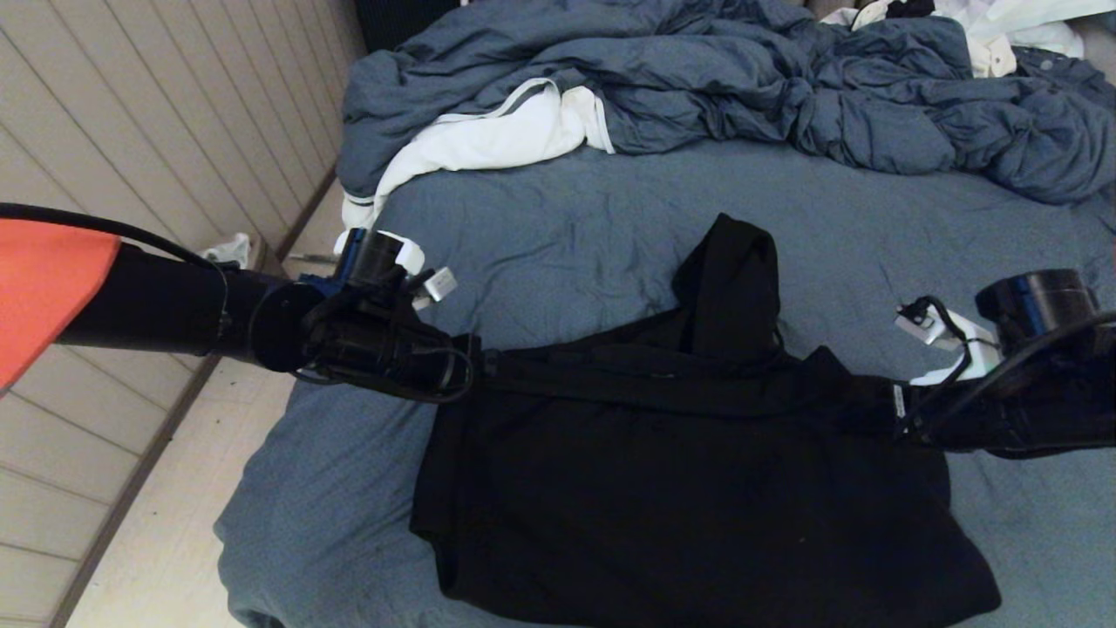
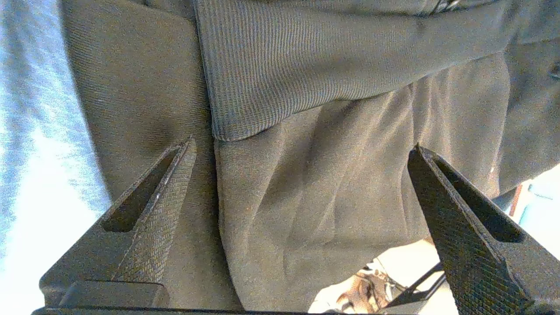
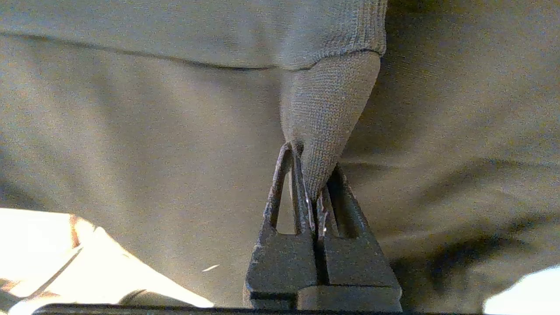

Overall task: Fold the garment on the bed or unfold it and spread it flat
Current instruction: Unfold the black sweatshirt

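The garment (image 1: pixel 689 488), a black hoodie, lies on the bed (image 1: pixel 558 227), its body near the front edge and its hood (image 1: pixel 728 270) pointing toward the duvet. My left gripper (image 1: pixel 475 362) is at the hoodie's left edge. It is open, its fingers (image 2: pixel 166 197) wide apart over the fabric (image 2: pixel 315 188) just below a ribbed cuff (image 2: pixel 306 65). At the hoodie's right edge my right gripper (image 1: pixel 902 410) is shut on the garment, pinching a fold of fabric just below a ribbed corner (image 3: pixel 326 113) between its fingertips (image 3: pixel 306 183).
A rumpled blue-grey duvet (image 1: pixel 697 78) fills the back of the bed. A white cloth with grey trim (image 1: pixel 497 139) lies at its left end. A panelled wall (image 1: pixel 131 157) and a strip of floor (image 1: pixel 174 523) run along the bed's left side.
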Controlling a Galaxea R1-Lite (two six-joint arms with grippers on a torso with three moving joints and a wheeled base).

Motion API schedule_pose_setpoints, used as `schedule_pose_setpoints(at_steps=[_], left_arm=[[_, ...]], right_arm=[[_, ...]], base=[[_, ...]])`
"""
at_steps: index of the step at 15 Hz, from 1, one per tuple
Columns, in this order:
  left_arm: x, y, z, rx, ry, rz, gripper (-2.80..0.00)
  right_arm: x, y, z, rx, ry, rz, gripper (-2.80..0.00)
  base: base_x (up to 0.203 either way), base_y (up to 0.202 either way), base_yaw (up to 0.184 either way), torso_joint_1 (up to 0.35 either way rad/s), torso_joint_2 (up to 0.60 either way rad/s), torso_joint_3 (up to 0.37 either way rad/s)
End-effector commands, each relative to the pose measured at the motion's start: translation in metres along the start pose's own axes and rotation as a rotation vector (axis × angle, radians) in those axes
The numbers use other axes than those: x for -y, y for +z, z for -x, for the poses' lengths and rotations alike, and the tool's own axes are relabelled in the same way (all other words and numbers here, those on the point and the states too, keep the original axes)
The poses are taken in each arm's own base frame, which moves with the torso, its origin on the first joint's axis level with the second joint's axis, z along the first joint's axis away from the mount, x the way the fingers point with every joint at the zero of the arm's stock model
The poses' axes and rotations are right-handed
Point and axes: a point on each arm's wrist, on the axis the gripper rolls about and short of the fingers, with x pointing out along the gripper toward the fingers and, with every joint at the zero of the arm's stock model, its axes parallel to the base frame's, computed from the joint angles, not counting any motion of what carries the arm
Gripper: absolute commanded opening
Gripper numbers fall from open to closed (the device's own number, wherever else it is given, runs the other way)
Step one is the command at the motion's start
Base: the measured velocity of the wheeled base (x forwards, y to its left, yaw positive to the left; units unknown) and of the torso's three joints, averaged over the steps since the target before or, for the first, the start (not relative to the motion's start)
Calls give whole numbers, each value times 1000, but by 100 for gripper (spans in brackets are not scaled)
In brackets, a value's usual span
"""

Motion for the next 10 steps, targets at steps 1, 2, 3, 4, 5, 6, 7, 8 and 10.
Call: schedule_pose_setpoints(at_steps=[1, 2, 3, 4, 5, 6, 7, 8, 10], left_arm=[[0, 2, 6, 11, 0, 2, 0], [-3, 2, 7, 15, 5, 7, 0], [-3, 3, 9, 17, 7, 8, 0], [-3, 3, 10, 18, 8, 9, 0], [-3, 3, 10, 19, 7, 7, 0], [-3, 3, 9, 21, 7, 6, 0], [-4, 3, 7, 19, 8, 7, 0], [-5, 3, 6, 18, 8, 8, 0], [-6, 3, 3, 16, 7, 7, 0]], right_arm=[[-11, 1, 21, 58, 50, 32, -280], [-15, -2, 29, 74, 74, 47, -280], [-19, -7, 37, 88, 101, 67, -280], [-23, -13, 45, 99, 130, 93, -280], [-27, -21, 52, 107, 157, 126, -280], [-30, -30, 58, 111, 180, 157, -280], [-32, -41, 63, 112, 201, 186, -280], [-34, -51, 67, 111, 217, 209, -280], [-36, -71, 72, 100, 232, 244, -280]], base=[[0, 0, 0, 0, 0, 0], [0, 0, 0, 0, 0, 0], [0, 0, 0, 0, 0, 0], [0, 0, 0, 0, 0, 0], [0, 0, 0, 0, 0, 0], [0, 0, 0, 0, 0, 0], [0, 0, 0, 0, 0, 0], [0, 0, 0, 0, 0, 0], [0, 0, 0, 0, 0, 0]])
